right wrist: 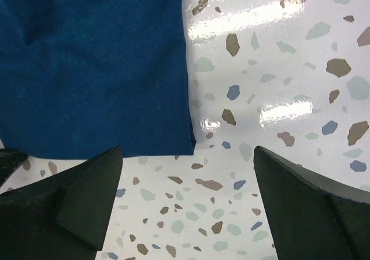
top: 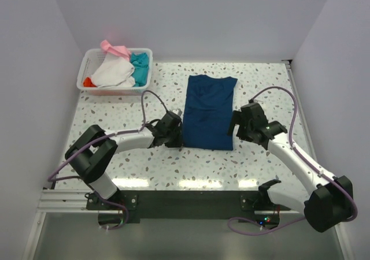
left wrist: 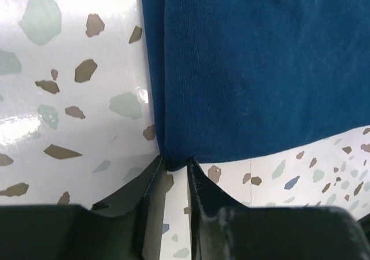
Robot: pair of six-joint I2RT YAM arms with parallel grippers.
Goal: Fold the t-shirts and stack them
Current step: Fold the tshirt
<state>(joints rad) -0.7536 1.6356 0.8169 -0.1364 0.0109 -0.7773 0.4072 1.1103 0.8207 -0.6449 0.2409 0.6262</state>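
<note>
Navy t-shirt [top: 209, 112] lay flat mid-table [top: 260, 81], already narrowed into a long rectangle with both sides folded in, collar end far, hem end near. No print showed, probably face down. 4 more tees sat bunched in the white basket [top: 84, 70] at the far-left corner: white [top: 113, 72], teal [top: 140, 66], pink [top: 115, 49], orange-red [top: 88, 82]. All 4 were unfolded.

Left gripper [left wrist: 174, 163] sat low at the shirt's near-left corner. Its jaws were narrowed to a slit with the corner tip right between the fingertips [left wrist: 155, 166]. Real pinch or just contact: could not tell.

Right gripper [right wrist: 199, 199] had its jaws spread wide, nothing in them. It hovered just short of the near-right corner, which sat ahead of the gap and closer to 1 finger [right wrist: 87, 196].

The 2 grippers mirrored each other at the 2 hem corners, likely so the hem could be lifted evenly and carried toward the collar for a crosswise fold. Judged stage: first shirt partly folded, stack not started.

Risk: lifting with only 1 corner held would skew the fold.
</note>
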